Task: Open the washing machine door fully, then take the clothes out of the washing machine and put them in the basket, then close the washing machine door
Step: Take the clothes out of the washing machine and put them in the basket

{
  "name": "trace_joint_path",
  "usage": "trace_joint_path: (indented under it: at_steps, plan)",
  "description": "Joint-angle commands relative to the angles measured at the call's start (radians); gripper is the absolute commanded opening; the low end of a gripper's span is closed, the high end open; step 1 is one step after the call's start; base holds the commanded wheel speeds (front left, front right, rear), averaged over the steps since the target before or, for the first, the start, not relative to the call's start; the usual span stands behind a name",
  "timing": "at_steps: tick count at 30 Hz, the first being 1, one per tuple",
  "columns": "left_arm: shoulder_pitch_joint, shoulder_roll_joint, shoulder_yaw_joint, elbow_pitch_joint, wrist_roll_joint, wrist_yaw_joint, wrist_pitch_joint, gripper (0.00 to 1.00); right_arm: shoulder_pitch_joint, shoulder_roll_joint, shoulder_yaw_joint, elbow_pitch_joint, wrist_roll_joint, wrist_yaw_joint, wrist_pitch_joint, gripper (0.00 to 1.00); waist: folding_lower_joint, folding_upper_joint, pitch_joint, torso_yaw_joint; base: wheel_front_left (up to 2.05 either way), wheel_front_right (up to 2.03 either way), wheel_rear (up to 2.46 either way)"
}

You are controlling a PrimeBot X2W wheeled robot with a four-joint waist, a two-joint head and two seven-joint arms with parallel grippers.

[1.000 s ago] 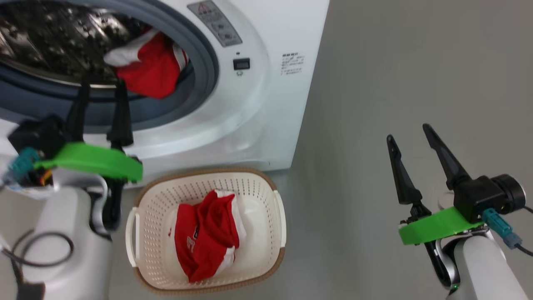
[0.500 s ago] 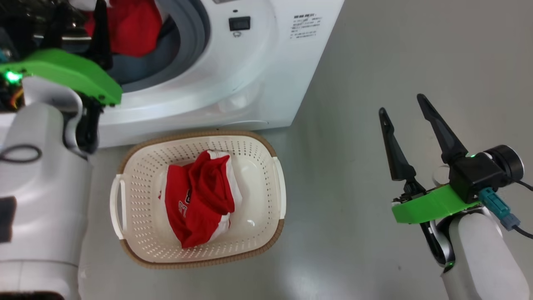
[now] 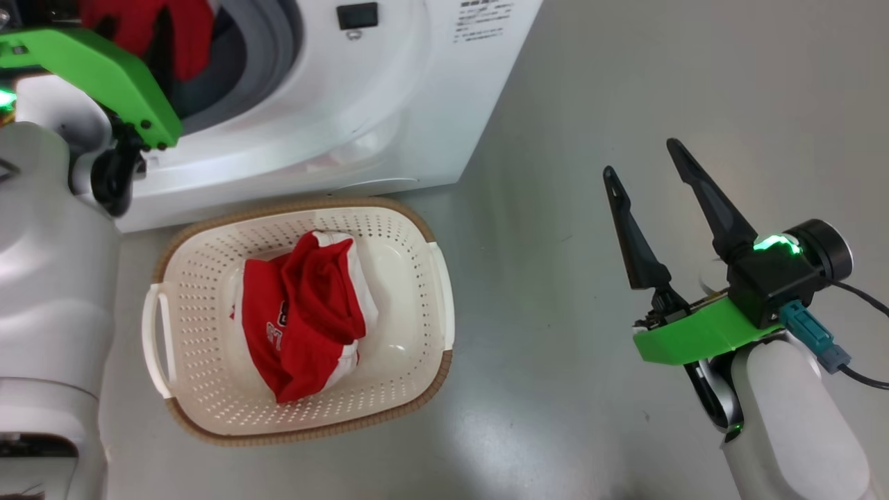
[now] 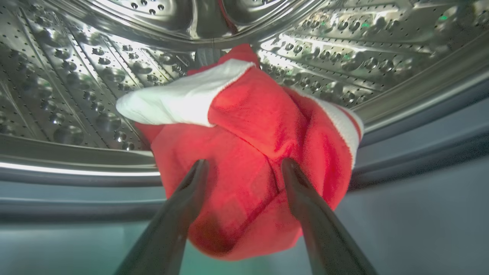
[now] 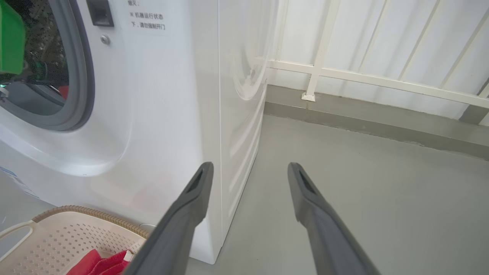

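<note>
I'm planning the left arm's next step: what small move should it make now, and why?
Probably shut the left gripper on the red garment in the drum: its open fingers flank the cloth, which is not yet gripped.

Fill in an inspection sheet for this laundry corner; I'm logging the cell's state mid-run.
Surface: smooth grey floor.
Job's things: washing machine with a red garment at the lip of its steel drum; second red garment lying in the basket, which stands on the floor before the machine.
Clutter: nothing seen.
Hands: left hand open, fingers reaching at the red garment in the drum mouth, contact unclear; right hand open and empty above the floor.
Cables: black cable and teal plug at the right wrist.
Surroundings: white railing along the wall beside the machine.
</note>
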State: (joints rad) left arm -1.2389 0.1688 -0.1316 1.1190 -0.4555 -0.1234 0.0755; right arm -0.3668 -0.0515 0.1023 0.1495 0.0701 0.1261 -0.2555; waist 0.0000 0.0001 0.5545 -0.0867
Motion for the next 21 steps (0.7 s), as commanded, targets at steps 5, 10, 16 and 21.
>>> trace_joint_path:
  at_steps: [5,10,16,21]
  plan:
    - [-0.032,0.054,-0.030,0.028,-0.017,-0.006,0.075,1.00,-0.012,0.001,0.041,-0.022,0.020,0.005,-0.006,1.00,0.0000,-0.0001,0.007,-0.022,0.00,0.00,0.00]
    - [-0.037,0.073,-0.064,0.053,-0.015,-0.007,0.108,1.00,-0.014,0.001,0.055,-0.016,0.031,0.005,-0.006,1.00,0.0000,-0.0001,0.006,-0.040,0.00,0.00,0.00]
    - [-0.016,0.079,-0.094,0.049,-0.057,-0.007,0.124,0.47,-0.006,0.001,0.067,-0.007,0.045,0.005,-0.006,1.00,0.0000,-0.0001,-0.004,-0.058,0.00,0.00,0.00]
    - [-0.002,0.090,-0.126,0.004,-0.097,-0.007,0.101,0.00,-0.004,0.001,0.065,-0.003,0.048,0.005,-0.006,1.00,0.0000,-0.0001,-0.007,-0.059,0.00,0.00,0.00]
